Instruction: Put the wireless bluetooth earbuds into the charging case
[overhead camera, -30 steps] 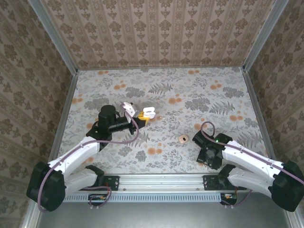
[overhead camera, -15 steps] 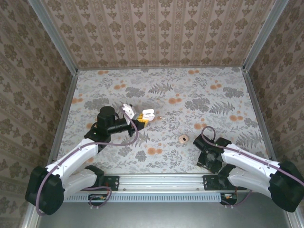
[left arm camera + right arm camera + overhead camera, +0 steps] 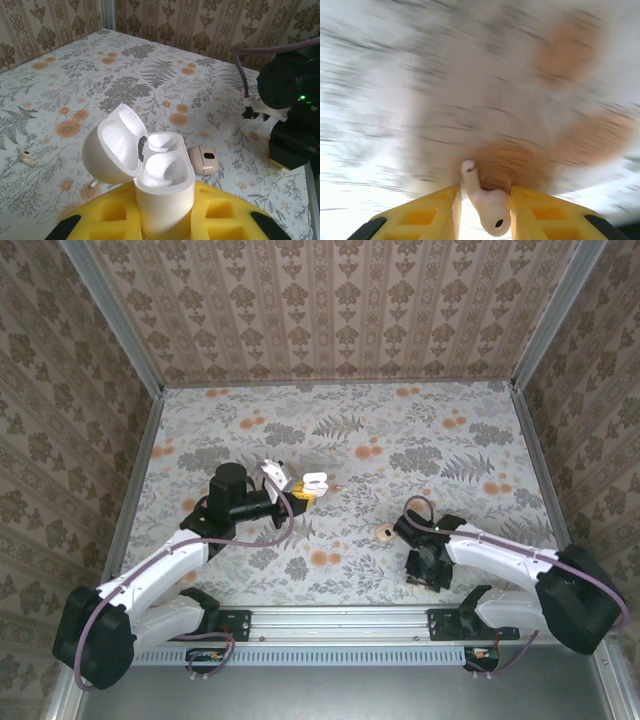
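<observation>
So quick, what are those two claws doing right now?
Left gripper: shut on the open charging case.
Right gripper: shut on one earbud.

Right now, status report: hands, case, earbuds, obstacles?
Left hand shut on open charging case, wells empty. Right hand shut on one earbud. Other earbud loose on table. Tan disc near case.

1. We take this for a robot test cell in a lab, not a lived-in room: two white-and-black jointed robot arms [image 3: 165, 562] are bolted to a grey aluminium rail [image 3: 340, 618] at the table's near edge.
2. Beige damask-patterned wallpaper panels [image 3: 340, 310] close three sides, joined by bare grey metal corner posts [image 3: 115, 315].
3. The flat tabletop printed with grey ferns and orange flowers [image 3: 450, 430] looks to us like a dressed backdrop.
</observation>
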`<state>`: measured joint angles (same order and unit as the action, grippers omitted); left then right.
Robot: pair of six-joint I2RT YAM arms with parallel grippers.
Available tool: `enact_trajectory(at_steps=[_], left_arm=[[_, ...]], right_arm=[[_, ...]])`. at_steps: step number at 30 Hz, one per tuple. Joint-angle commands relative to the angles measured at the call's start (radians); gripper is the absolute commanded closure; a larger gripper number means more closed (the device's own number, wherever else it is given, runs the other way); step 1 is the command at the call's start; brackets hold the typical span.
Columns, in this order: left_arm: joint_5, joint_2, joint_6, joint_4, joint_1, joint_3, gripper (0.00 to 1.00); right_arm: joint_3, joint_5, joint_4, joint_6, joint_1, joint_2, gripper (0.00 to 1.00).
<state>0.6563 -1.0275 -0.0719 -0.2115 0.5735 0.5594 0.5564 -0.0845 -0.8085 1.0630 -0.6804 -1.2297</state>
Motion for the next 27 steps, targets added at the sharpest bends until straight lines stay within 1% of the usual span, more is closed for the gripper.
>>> enact_trajectory(at_steps=[1,2,7,10,16,19,22,24,27], left_arm=[[-0.007,-0.003,-0.014,-0.002,0.014,0.035,1.0],[-0.039,-0.003,-0.014,0.003,0.016,0.036,1.0],[-0.058,-0.006,-0.014,0.004,0.026,0.038,1.0],[-0.059,-0.023,-0.013,-0.016,0.031,0.034,1.0],[-0.041,-0.07,-0.026,-0.03,0.037,0.058,1.0],[-0.07,-0.072,-0.052,-0.034,0.035,0.05,1.0],[-0.107,-0.081,-0.053,-0.086,0.032,0.028,1.0],[-0.104,-0.088,-0.061,-0.087,0.024,0.037,1.0],[-0.099,-0.091,-0.08,-0.059,0.02,0.055,1.0]], right_arm=[[0.113,-0.039,0.291,-0.097,0.004,-0.053,0.71],[0.138,-0.044,0.283,-0.113,0.004,-0.063,0.7],[0.184,-0.021,0.197,-0.133,0.006,-0.032,0.69],[0.153,0.006,0.174,-0.125,0.011,0.027,0.65],[0.082,0.012,0.184,-0.078,0.025,0.09,0.64],[0.076,0.005,0.221,-0.077,0.019,0.064,0.64],[0.102,0.006,0.215,-0.101,0.002,0.013,0.64],[0.107,0.012,0.229,-0.109,-0.005,-0.013,0.65],[0.101,-0.021,0.307,-0.1,-0.005,-0.054,0.66]])
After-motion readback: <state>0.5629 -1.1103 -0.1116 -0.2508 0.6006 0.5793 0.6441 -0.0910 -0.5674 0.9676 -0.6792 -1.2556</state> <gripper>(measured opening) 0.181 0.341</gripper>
